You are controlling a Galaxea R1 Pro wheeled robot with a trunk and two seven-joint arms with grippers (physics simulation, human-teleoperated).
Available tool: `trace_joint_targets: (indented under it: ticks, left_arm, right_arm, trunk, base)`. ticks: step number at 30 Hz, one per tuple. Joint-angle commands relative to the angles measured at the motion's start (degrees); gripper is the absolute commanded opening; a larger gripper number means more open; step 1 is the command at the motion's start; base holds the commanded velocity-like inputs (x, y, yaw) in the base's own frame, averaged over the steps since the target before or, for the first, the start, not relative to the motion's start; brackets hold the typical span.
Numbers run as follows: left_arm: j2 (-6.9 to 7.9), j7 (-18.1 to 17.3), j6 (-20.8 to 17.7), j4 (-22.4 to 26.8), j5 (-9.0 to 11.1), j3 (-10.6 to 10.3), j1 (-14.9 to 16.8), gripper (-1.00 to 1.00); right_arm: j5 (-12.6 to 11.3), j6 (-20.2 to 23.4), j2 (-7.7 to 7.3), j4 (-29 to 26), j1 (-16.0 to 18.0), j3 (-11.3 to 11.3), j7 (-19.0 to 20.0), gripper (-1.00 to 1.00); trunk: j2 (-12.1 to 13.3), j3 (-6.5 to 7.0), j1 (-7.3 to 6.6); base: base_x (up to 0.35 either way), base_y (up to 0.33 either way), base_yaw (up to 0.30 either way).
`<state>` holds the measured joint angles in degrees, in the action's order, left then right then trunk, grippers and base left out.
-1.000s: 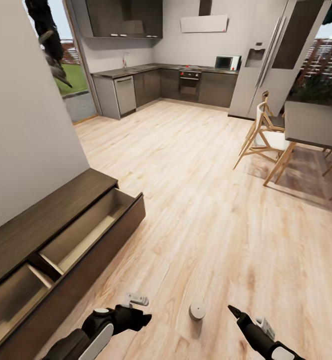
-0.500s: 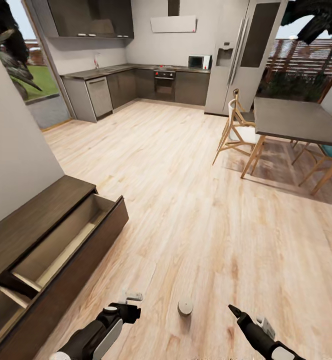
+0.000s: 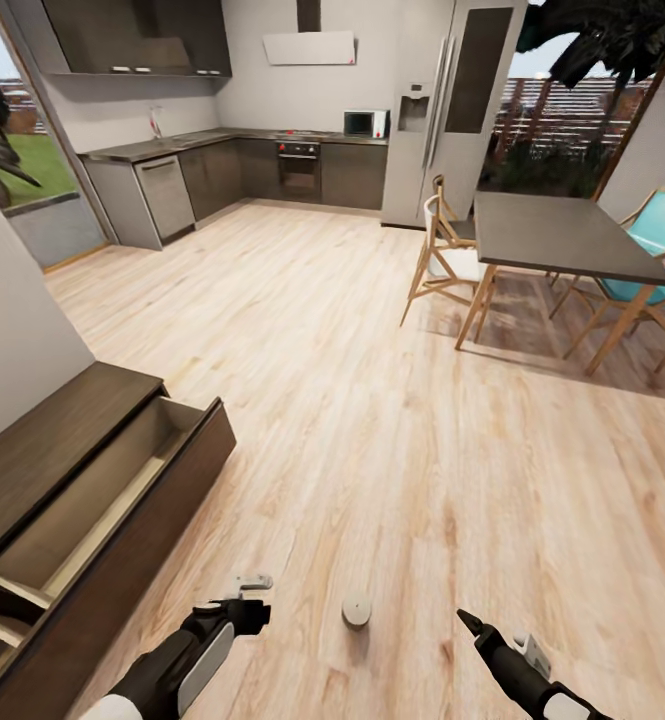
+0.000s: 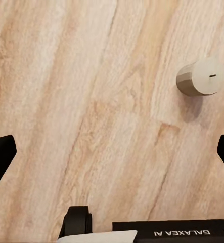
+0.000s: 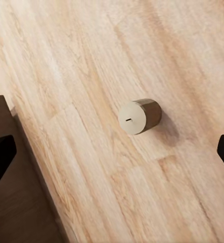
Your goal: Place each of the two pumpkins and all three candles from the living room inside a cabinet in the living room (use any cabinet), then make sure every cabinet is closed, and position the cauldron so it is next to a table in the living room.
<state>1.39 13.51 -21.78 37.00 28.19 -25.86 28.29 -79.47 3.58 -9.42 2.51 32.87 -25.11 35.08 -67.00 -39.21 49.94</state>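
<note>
An open-plan home, rendered in simulation: pale wood-plank floor (image 3: 372,400) runs from a living area into a kitchen with grey kitchen cabinets (image 3: 212,175), built-in oven (image 3: 300,170), microwave (image 3: 365,123) and tall fridge (image 3: 437,110). A dining table (image 3: 557,235) stands with wooden chairs (image 3: 442,265) (one teal). A low dark brown cabinet (image 3: 62,470) lines the wall, drawer open.

Pale grey candle (image 3: 356,609), dark brown cabinet (image 3: 62,455)

Pale plank floor (image 3: 372,400), grey kitchen (image 3: 272,170)
</note>
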Motion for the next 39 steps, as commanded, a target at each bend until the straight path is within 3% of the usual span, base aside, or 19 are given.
trace_joint_targets:
  ticks: [1, 4, 6, 8, 15, 22, 31, 39]
  left_arm:
    - [0.10, 0.5, -0.2, -0.4, 0.6, 0.2, 0.3, 1.00]
    - [0.04, 0.4, -0.5, -5.9, 0.7, 1.0, 3.0, 1.00]
    - [-0.13, 0.5, 0.2, -12.8, 0.5, 1.2, 5.8, 1.00]
    - [-0.11, 0.5, 0.9, -15.3, 0.5, 1.3, 7.0, 1.00]
    - [-0.22, 0.5, 1.7, -15.9, 0.6, 1.4, 7.7, 1.00]
    - [-0.49, 0.5, 1.8, -15.9, 0.3, 1.3, 7.7, 1.00]
    - [-0.59, 0.6, 1.9, -15.9, 0.0, 1.1, 7.7, 1.00]
    - [-0.59, 0.6, 2.2, -15.9, 0.0, 0.9, 7.7, 1.00]
  right_arm:
    - [-0.6, 0.4, 0.02, 0.2, 0.1, -0.3, 0.4, 1.00]
    - [-0.6, 0.4, 0.02, 0.2, 0.1, -0.4, 0.2, 1.00]
    - [-0.6, 0.4, 0.02, 0.2, 0.1, -0.4, 0.1, 1.00]
    - [-0.6, 0.4, 0.02, 0.2, 0.1, -0.4, 0.1, 1.00]
    - [-0.6, -1.2, 0.02, 0.3, 0.1, -0.4, 0.1, 1.00]
    - [-0.6, -2.2, 0.02, 0.3, 0.1, -0.4, 0.0, 1.00]
    - [-0.7, -2.5, 0.02, 0.3, 0.1, -0.3, 0.1, 1.00]
    - [-0.7, -2.5, 0.02, 0.3, 0.1, -0.4, 0.1, 1.00]
  trunk:
    - [0.0, -0.05, 0.00]
    - [0.0, -0.05, 0.00]
    - [0.0, -0.05, 0.00]
    - [0.0, -0.05, 0.00]
    - [0.0, -0.05, 0.00]
    - [0.0, -0.05, 0.00]
    - [0.0, -0.01, 0.00]
    - [0.0, 0.31, 0.00]
  base:
    - [0.000, 0.000, -0.096]
    - [0.000, 0.000, -0.058]
    - [0.000, 0.000, -0.015]
    - [0.000, 0.000, -0.006]
    - [0.016, 0.000, -0.001]
    - [0.261, -0.027, 0.000]
    - [0.133, -0.283, -0.017]
    - [-0.034, -0.264, -0.212]
